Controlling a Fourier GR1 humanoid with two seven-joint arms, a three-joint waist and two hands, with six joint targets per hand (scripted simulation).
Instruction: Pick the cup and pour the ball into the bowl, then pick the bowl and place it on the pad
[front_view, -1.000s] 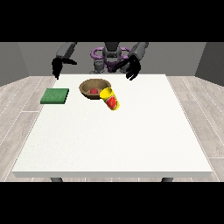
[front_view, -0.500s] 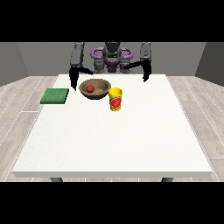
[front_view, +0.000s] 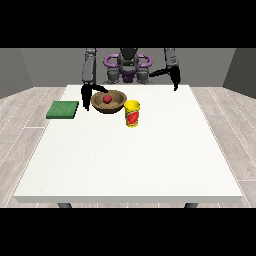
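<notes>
we see a white tabletop (front_view: 130, 160) on a grey plank floor (front_view: 25, 115). brown bowl (front_view: 109, 101) holds the red ball (front_view: 107, 99); yellow cup (front_view: 132, 113) upright just beside it. green pad (front_view: 63, 109) sits apart at the view's left edge. hand at the view's left (front_view: 88, 94) touches the bowl rim, hand at the view's right (front_view: 174, 79) hangs above the far edge; we can't tell the fingers on either.
</notes>
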